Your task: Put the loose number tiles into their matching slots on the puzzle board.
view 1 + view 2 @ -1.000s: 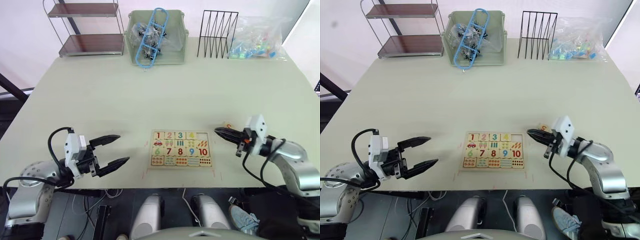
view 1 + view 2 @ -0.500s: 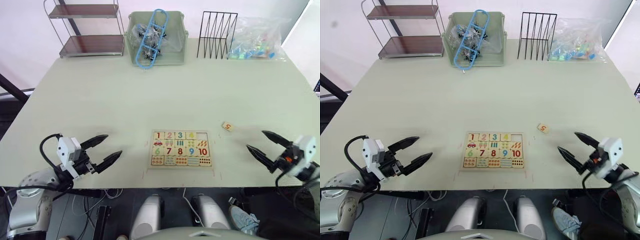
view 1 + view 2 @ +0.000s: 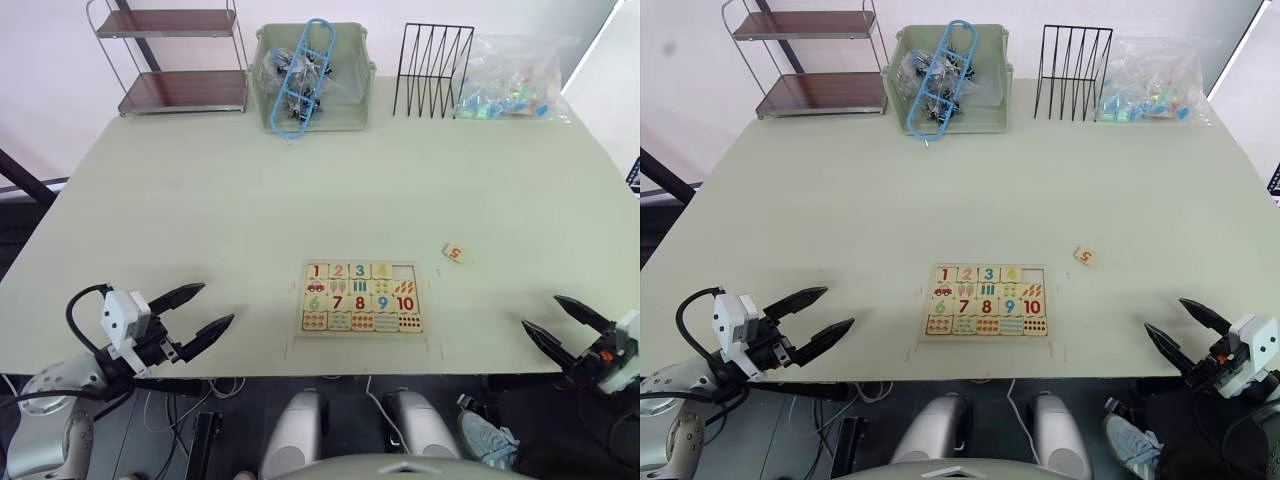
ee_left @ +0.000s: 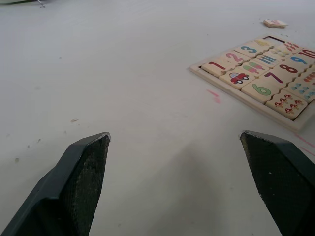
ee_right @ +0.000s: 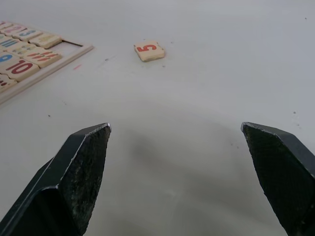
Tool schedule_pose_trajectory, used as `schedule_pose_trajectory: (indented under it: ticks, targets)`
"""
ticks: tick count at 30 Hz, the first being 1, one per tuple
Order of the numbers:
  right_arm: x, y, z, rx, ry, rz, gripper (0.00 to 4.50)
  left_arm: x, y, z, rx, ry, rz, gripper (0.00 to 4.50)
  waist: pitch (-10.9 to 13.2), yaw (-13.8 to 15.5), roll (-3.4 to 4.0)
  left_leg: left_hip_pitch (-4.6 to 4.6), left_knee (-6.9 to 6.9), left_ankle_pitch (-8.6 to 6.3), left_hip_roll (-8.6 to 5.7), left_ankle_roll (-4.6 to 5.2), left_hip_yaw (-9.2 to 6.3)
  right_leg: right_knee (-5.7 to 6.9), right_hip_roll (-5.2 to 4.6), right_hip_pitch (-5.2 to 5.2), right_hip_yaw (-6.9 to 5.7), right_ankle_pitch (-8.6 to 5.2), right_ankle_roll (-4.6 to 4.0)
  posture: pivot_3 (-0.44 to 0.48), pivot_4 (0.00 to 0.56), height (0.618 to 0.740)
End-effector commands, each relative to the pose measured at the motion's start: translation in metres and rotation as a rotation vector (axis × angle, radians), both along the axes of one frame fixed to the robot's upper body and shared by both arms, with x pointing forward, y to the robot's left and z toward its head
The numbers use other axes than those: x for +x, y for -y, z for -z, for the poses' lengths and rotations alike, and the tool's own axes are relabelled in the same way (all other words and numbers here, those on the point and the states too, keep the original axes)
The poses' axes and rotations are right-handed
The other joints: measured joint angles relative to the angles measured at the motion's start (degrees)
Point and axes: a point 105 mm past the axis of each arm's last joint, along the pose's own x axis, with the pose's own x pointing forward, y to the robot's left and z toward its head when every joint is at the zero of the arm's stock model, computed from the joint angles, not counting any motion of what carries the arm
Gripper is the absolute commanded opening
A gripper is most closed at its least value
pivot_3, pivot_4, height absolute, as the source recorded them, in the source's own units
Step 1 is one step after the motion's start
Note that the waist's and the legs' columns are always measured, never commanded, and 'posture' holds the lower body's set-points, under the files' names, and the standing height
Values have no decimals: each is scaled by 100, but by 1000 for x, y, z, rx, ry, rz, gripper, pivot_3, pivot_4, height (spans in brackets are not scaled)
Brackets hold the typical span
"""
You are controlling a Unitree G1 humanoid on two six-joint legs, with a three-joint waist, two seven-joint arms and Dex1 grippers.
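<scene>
Four slots in the top row of the puzzle board point(image 3: 362, 297) are filled, one to four. The 5 tile point(image 3: 456, 253) is left loose toward the table's right edge, just beside the board. Both the left gripper point(image 3: 195, 313) and right gripper point(image 3: 565, 324) are held spread, empty, at the near edge, presumably ready for a pickup.

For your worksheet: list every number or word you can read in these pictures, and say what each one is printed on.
"1", "2", "3", "4": tiles in the top row of the puzzle board.
"6", "7", "8", "9", "10": tiles in its third row.
"5": the loose tile on the table, right of the board.
No words are readable anywhere.
</scene>
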Motion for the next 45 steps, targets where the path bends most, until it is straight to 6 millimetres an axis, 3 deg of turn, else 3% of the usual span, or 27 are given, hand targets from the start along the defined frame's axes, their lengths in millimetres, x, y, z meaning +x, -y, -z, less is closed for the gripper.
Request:
schedule_pose_trajectory:
  ticks: [1, 27, 39, 45]
  targets:
    - [0, 3, -7, -13, 39, -1, 4448, -1, -4, -6, 8, 29, 0, 4500, 0, -3, 0, 0, 0, 0, 0, 0, 0, 0, 0, 0, 0, 0, 0, 0, 150, 739]
    - [4, -1, -4, -31, 30, -50, 4448, -1, 4, -5, 2, 27, 26, 4500, -1, -1, 0, 0, 0, 0, 0, 0, 1, 0, 0, 0, 1, 0, 0, 0, 150, 739]
    - [11, -17, -7, -4, 47, -46, 4448, 0, 8, -9, 2, 35, 43, 4500, -1, 0, 0, 0, 0, 0, 0, 0, -1, 0, 0, 0, 0, 1, 1, 0, 150, 739]
    - [17, -46, -15, 106, 56, 8, 4448, 0, 10, -14, 6, 45, 80, 4500, -2, -2, 1, -1, 0, 0, 2, 0, -6, 1, -3, 0, -2, 0, 0, 0, 150, 739]
